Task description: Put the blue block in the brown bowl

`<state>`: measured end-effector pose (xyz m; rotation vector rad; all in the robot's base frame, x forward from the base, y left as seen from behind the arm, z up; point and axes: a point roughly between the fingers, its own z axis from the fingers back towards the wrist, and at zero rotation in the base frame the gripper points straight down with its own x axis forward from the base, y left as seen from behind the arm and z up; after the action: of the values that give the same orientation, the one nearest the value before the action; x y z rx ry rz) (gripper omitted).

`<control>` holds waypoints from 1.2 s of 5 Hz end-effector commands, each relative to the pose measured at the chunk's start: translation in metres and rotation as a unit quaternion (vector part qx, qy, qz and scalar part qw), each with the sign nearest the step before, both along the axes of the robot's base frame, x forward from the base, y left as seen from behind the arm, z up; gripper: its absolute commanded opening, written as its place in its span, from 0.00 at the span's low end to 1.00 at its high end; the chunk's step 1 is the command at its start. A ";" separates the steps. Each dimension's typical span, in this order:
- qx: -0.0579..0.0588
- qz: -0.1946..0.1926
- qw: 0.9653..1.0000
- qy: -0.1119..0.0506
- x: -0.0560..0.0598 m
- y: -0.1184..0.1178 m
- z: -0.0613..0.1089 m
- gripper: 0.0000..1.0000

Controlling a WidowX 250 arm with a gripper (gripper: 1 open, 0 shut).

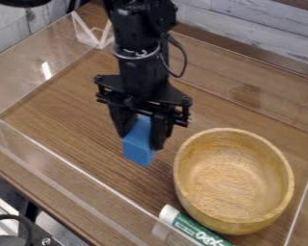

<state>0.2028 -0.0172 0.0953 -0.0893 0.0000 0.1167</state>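
The blue block [141, 146] hangs upright between the black fingers of my gripper [145, 130], which is shut on its upper part. It is held above the wooden table, just left of the brown bowl [234, 179]. That bowl is a wide, light wooden dish with a thick rim and nothing inside it, sitting at the front right. The arm rises from the gripper toward the top of the camera view.
A white and green tube [192, 229] lies at the front edge, below the bowl. Clear plastic walls [41, 58] enclose the wooden table [66, 115] on the left, back and front.
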 end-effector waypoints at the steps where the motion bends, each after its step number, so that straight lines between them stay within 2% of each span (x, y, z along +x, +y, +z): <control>1: 0.002 -0.002 1.000 -0.031 0.009 -0.002 0.015 0.00; 6: 0.003 0.003 1.000 -0.030 0.008 -0.009 0.017 0.00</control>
<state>0.2033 -0.0269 0.1002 -0.0844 -0.0076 0.1256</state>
